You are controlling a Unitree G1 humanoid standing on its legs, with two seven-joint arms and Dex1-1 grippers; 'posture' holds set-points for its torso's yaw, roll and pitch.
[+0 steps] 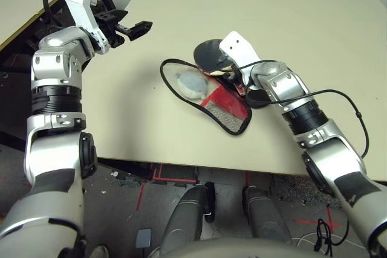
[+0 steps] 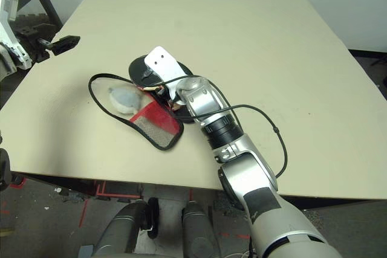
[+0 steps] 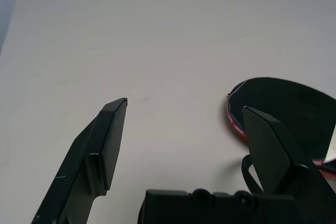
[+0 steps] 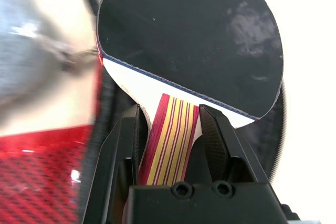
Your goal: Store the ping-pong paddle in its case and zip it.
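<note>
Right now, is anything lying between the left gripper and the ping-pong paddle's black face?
In the left wrist view, only bare tabletop separates the left gripper from the paddle's face.

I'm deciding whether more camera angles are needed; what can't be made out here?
- Left eye view: most of the paddle's handle, behind the right gripper.
- Right eye view: the left forearm, cut off by the picture's edge.
- Left wrist view: part of the paddle's black face, behind a finger of the left gripper.
</note>
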